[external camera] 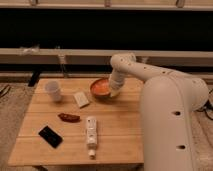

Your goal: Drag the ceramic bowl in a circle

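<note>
The ceramic bowl [100, 88], round and orange-red, sits on the wooden table [115, 125] near its far edge, right of centre. My gripper [114, 92] reaches down from the white arm and meets the bowl's right rim, shut. The fingertips are hidden against the rim, so I cannot tell whether they pinch it or only press on it.
A white cup [53, 91] stands at the far left. A small white packet [81, 99] lies just left of the bowl. Nearer the front lie a brown snack [68, 117], a black flat object [50, 136] and a white bottle [90, 132] on its side. My white body [170, 125] fills the right side.
</note>
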Motion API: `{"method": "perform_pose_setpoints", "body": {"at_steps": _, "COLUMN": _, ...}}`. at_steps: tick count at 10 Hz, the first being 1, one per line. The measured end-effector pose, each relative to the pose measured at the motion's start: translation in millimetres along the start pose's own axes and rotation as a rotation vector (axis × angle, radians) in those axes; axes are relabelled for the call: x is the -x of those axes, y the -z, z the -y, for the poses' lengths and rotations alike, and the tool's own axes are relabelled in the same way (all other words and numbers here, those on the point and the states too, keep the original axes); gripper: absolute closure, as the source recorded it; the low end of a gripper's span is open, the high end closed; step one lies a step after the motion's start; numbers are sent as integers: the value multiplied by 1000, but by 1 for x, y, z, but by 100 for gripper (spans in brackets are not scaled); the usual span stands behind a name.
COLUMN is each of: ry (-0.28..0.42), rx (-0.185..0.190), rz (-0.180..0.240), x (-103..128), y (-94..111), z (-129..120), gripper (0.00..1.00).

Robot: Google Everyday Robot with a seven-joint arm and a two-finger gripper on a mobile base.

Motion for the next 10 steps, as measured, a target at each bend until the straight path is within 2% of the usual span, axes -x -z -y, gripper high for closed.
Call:
{"method": "perform_pose_setpoints", "body": {"at_steps": 1, "ry": 40, "rx": 28, "rz": -3, "x": 15, "y": -9, "z": -10, "gripper": 100}}
{"method": "perform_pose_setpoints", "body": {"at_steps": 3, "ry": 68, "rx": 57, "rz": -7, "x": 25, "y": -18, "z": -22, "gripper": 100}}
{"method": "perform_pose_setpoints", "body": {"at_steps": 4, "ry": 31, "rx": 119, "rz": -13, "x": 6, "y": -32, "z": -66, "gripper": 100}}
{"method": "perform_pose_setpoints", "body": {"at_steps": 6, "ry": -72, "rx": 132, "rz": -22, "x": -29, "y": -32, "z": -92, "gripper": 100}}
{"method": "perform_pose_setpoints", "body": {"at_steps": 8, "ry": -133, "rx": 129, "rz": -39, "x": -52, "y": -29, "z": -94, "gripper": 100}}
{"method": "perform_pose_setpoints", "body": {"at_steps": 9, "ry": -186, "rx": 121, "rz": -67, "x": -76, "y": -25, "z": -93, "gripper": 100}}
{"method": "perform_pose_setpoints", "body": {"at_steps": 10, "ry": -213, "rx": 115, "rz": -82, "x": -88, "y": -22, "z": -91, "gripper": 100}}
